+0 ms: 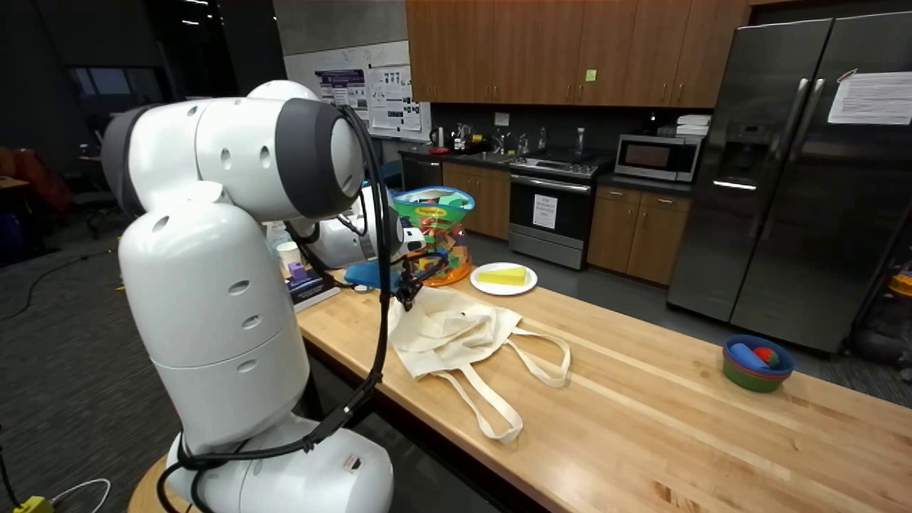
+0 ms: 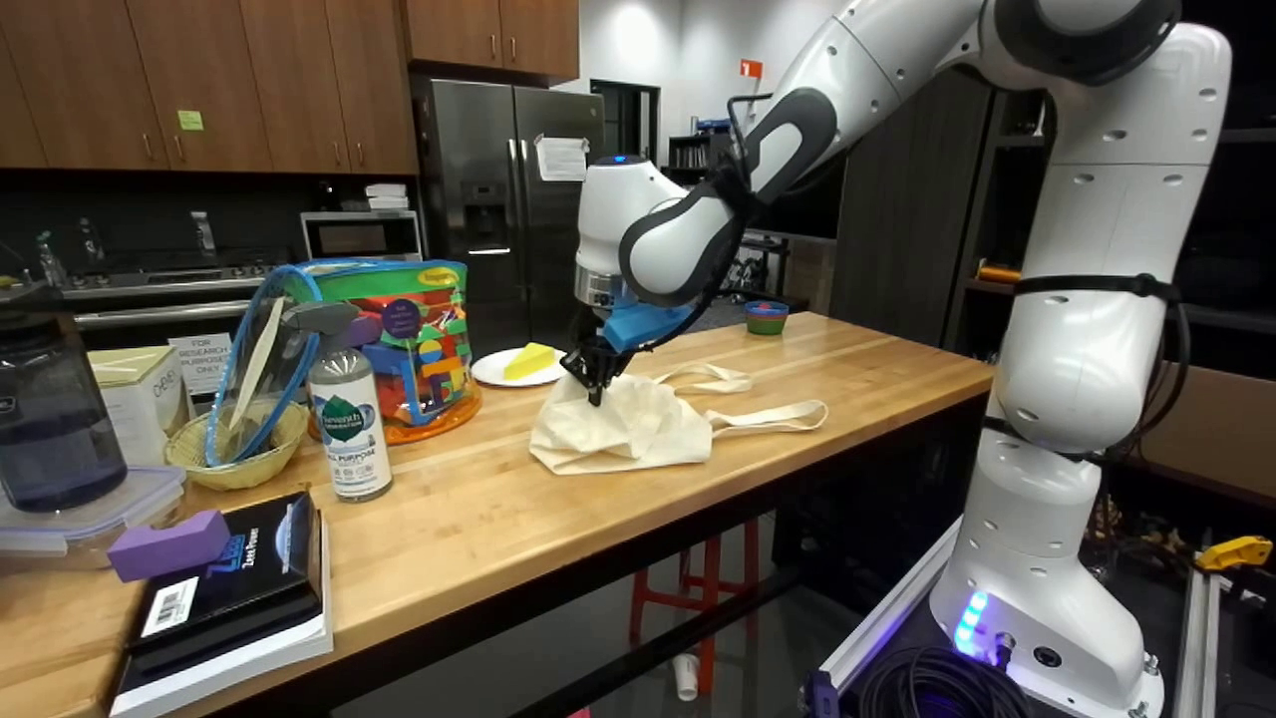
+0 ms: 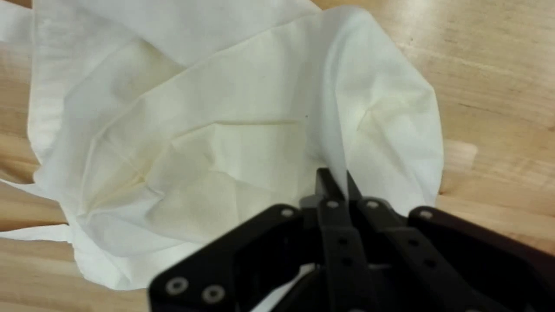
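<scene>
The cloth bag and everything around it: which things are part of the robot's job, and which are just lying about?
In the job:
cloth bag
gripper, pinching a fold of it

Probably just lying about:
plate with yellow wedge
spray bottle
purple block
stacked bowls

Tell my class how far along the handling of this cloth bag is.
Looks done: a grip is taken; in the wrist view, the gripper is shut on a fold of the cloth bag. In hand: that pinched fold, on the side away from the straps. Apparently left: any lifting clear or smoothing out, since most of the bag lies rumpled on the table with the straps spread out.
</scene>
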Robot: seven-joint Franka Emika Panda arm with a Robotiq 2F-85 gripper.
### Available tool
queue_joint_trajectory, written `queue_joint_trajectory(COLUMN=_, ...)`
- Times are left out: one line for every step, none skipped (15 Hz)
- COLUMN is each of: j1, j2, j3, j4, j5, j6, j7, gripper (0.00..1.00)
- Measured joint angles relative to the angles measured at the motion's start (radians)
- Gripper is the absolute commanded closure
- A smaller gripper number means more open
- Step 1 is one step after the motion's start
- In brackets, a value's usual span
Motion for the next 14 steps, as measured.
queue_joint_trajectory(j1=-0.011, j2=-0.005, j3=-0.007, j4=0.003, j5=0.011, j6=0.0, j7=-0.007, gripper=0.99)
queue_joint_trajectory(j1=-0.022, j2=-0.009, j3=-0.014, j4=0.007, j5=0.021, j6=0.0, j7=-0.013, gripper=0.99)
queue_joint_trajectory(j1=-0.033, j2=-0.011, j3=-0.022, j4=0.011, j5=0.026, j6=0.0, j7=-0.018, gripper=0.99)
queue_joint_trajectory(j1=-0.044, j2=-0.011, j3=-0.03, j4=0.017, j5=0.03, j6=0.0, j7=-0.028, gripper=0.99)
queue_joint_trajectory(j1=-0.055, j2=-0.011, j3=-0.039, j4=0.022, j5=0.035, j6=0.0, j7=-0.036, gripper=0.99)
queue_joint_trajectory(j1=-0.067, j2=-0.011, j3=-0.048, j4=0.028, j5=0.043, j6=0.0, j7=-0.05, gripper=0.99)
queue_joint_trajectory(j1=-0.078, j2=-0.011, j3=-0.056, j4=0.034, j5=0.053, j6=0.0, j7=-0.065, gripper=0.99)
queue_joint_trajectory(j1=-0.087, j2=-0.01, j3=-0.066, j4=0.04, j5=0.068, j6=0.0, j7=-0.086, gripper=0.99)
queue_joint_trajectory(j1=-0.096, j2=-0.009, j3=-0.077, j4=0.048, j5=0.085, j6=0.0, j7=-0.11, gripper=0.99)
queue_joint_trajectory(j1=-0.105, j2=-0.008, j3=-0.087, j4=0.055, j5=0.099, j6=0.0, j7=-0.134, gripper=0.99)
queue_joint_trajectory(j1=-0.114, j2=-0.006, j3=-0.097, j4=0.063, j5=0.108, j6=0.0, j7=-0.154, gripper=0.99)
queue_joint_trajectory(j1=-0.123, j2=-0.004, j3=-0.106, j4=0.071, j5=0.114, j6=0.0, j7=-0.172, gripper=0.99)
queue_joint_trajectory(j1=-0.131, j2=0.0, j3=-0.116, j4=0.08, j5=0.124, j6=0.0, j7=-0.19, gripper=0.99)
queue_joint_trajectory(j1=-0.138, j2=0.005, j3=-0.124, j4=0.089, j5=0.134, j6=0.0, j7=-0.205, gripper=0.99)
